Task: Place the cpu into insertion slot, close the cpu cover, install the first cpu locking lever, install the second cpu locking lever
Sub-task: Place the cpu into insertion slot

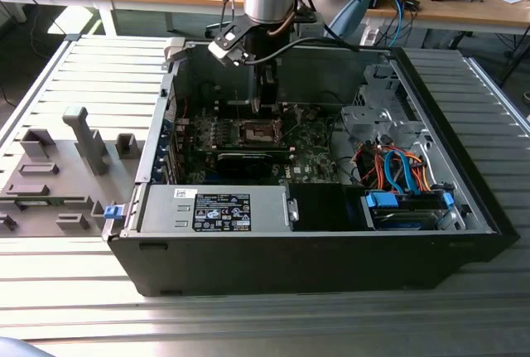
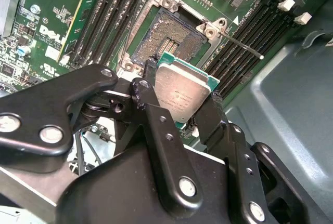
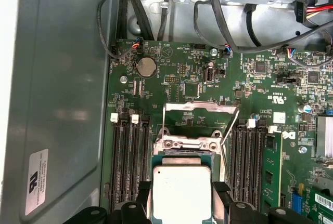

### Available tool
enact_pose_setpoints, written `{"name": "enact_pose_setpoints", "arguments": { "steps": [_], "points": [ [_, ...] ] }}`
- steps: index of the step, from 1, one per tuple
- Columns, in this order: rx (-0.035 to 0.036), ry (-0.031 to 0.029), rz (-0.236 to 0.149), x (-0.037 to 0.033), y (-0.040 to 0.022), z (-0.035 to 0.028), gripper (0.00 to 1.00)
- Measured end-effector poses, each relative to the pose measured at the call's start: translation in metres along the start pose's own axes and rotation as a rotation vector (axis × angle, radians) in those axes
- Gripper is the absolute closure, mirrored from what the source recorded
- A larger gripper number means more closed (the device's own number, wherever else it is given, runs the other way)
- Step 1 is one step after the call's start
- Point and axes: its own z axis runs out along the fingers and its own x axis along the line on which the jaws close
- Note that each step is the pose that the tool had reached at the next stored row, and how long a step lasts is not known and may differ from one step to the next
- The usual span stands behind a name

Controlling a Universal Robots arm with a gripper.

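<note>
My gripper [image 2: 182,88] is shut on the cpu [image 2: 179,102], a silver-topped square chip with a green edge, clamped between two black fingers [image 2: 149,76]. The chip hangs a little above the circuit board, beside the insertion slot [image 2: 167,39], whose dark pin field lies open and bare. In the first wrist view the cpu [image 3: 182,195] sits in the gripper [image 3: 182,188] just short of the socket frame [image 3: 184,143], and the cpu cover [image 3: 200,110] stands swung up and open behind it. A thin locking lever [image 2: 240,45] sticks out unlatched beside the socket. In the exterior view the gripper [image 1: 258,107] hovers over the socket [image 1: 259,133].
Black memory slots [image 3: 127,167] flank the socket on both sides. A long black expansion card [image 1: 252,161] lies just in front of it. Case walls [image 1: 157,125], a drive cage with coloured cables [image 1: 397,175] and loose grey cables [image 3: 156,11] surround the board.
</note>
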Motion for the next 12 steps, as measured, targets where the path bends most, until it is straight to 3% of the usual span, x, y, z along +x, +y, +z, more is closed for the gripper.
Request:
{"name": "enact_pose_setpoints", "arguments": {
  "steps": [4, 8, 12],
  "points": [
    [-0.001, -0.0001, 0.0, 0.0002, -0.0004, -0.0011, 0.46],
    [-0.0031, -0.0002, 0.0, 0.0005, -0.0084, -0.0014, 0.46],
    [-0.0031, -0.0003, 0.0, -0.0037, -0.0096, -0.0005, 0.46]
  ]
}}
